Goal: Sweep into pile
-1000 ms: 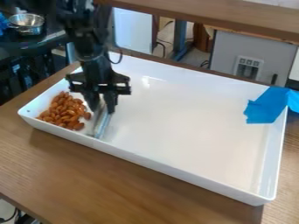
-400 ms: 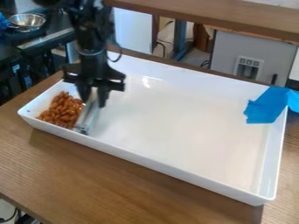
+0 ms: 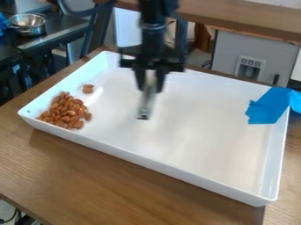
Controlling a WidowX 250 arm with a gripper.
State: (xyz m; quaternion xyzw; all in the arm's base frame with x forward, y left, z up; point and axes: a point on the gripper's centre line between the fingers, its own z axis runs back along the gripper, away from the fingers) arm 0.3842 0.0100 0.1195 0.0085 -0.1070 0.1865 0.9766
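Hand point(image 3: 151, 88) is located over the tray point(image 3: 188, 172), between its middle and its far left corner, pinching a pale, narrow tool point(image 3: 146, 103) that points down. Whether the tool's lower end touches the tray floor cannot be determined. The main pile of almonds point(image 3: 66, 111) lies well apart from the hand, toward the tray's left edge and close to its near left corner. A few loose almonds point(image 3: 87, 88) sit between that pile and the far left corner. Blue tape point(image 3: 267, 106) hangs over the far right corner. The tray rests on a wooden counter point(image 3: 111, 186).
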